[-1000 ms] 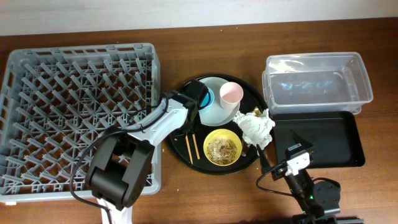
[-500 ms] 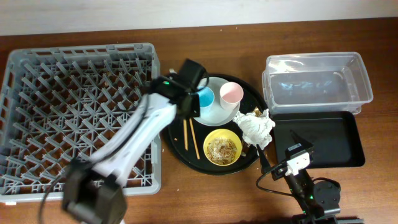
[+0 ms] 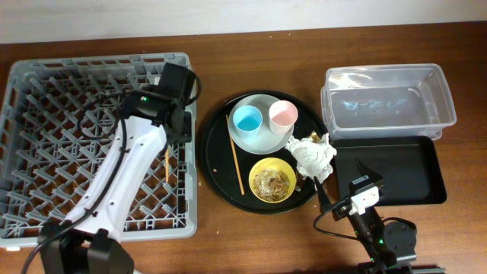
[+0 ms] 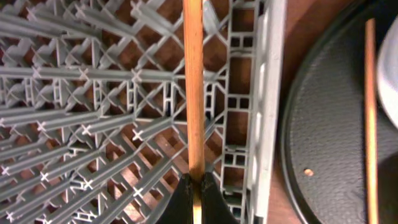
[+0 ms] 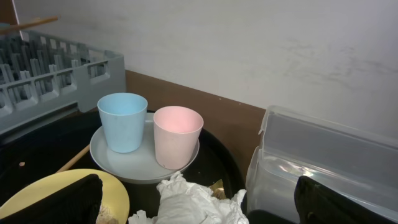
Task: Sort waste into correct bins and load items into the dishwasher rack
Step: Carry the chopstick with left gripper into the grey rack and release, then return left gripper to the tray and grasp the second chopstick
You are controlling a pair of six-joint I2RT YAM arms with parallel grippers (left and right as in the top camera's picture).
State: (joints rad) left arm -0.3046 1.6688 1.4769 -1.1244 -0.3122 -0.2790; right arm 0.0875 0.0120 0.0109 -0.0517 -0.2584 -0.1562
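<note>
Tabletop (image 3: 251,236), near edge: right end effector (image 5: 199,190) spread wide; just ahead, yellow bowl (image 3: 273,180) on round black tray (image 3: 217,167), crumpled tissue wad (image 3: 312,154) at its right rim. Farther left, left end effector (image 4: 196,190) clenched on chopstick (image 4: 193,87) over dishwasher rack (image 3: 46,152); second chopstick (image 3: 237,164) lies on tray

White L arm (image 3: 125,164), blk joints/cables, blk L claw (image 4: 195,185)
</note>
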